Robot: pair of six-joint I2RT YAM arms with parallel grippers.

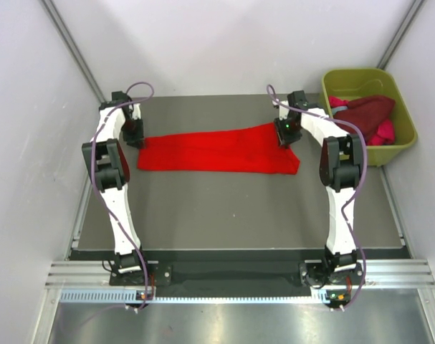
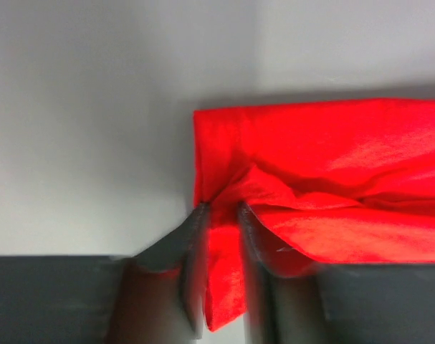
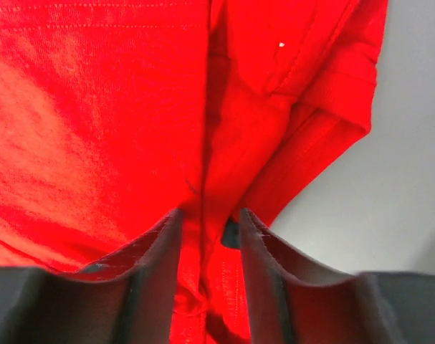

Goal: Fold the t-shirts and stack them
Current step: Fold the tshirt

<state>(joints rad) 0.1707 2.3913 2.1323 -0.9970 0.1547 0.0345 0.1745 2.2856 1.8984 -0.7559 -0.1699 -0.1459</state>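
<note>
The red t-shirt (image 1: 217, 150) lies on the bench (image 1: 238, 208) as a long band running side to side. Its left end is puckered in the clenched left end effector (image 2: 221, 211), and the right end effector (image 3: 210, 218) straddles a crease at its right end, though I cannot tell whether it pinches. Nothing else lies between them; the tub (image 1: 400, 143) holding the maroon t-shirt (image 1: 364, 111) and pink t-shirt (image 1: 384, 132) sits beyond the right arm.

The top view looks steeply down from high behind the near edge, taking in the whole table (image 1: 231, 215). Both wrist views sit very close to the bright red t-shirt (image 1: 217, 152). The left shows its left end, the right its right end, and both ends show from above.
</note>
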